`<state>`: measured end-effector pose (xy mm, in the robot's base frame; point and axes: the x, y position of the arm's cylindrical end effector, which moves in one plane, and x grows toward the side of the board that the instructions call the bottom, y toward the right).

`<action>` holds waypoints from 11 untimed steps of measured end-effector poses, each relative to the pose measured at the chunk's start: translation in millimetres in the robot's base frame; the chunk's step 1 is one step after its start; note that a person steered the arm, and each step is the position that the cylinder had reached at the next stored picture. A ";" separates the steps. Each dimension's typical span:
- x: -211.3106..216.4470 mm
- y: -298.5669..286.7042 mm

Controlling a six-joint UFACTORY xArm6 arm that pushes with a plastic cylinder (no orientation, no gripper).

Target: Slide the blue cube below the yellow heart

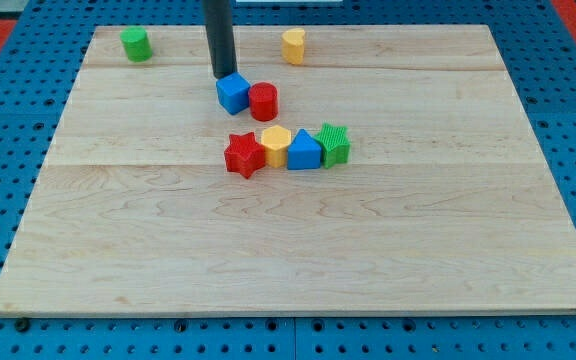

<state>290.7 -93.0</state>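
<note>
The blue cube (pixel 233 93) sits on the wooden board in the upper middle, touching a red cylinder (pixel 263 101) on its right. The yellow heart (pixel 293 45) stands near the view's top, up and to the right of the cube. My tip (pixel 222 77) is at the cube's upper-left edge, touching or nearly touching it. The dark rod rises from there out of the view's top.
A green cylinder (pixel 136 44) stands at the top left. Below the cube is a row: red star (pixel 244 155), yellow hexagon-like block (pixel 276 145), blue block (pixel 304 151), green block (pixel 334 144). The board's edge (pixel 288 312) runs along the bottom.
</note>
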 end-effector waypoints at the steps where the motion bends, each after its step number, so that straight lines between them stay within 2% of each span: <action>1: 0.0 -17.9; 3: 0.0 -53.5; 4: 6.8 -52.5; 5: 32.7 -35.7; 7: 41.7 -22.6; 9: 41.7 67.0; 10: 43.9 88.3; 11: 45.3 43.6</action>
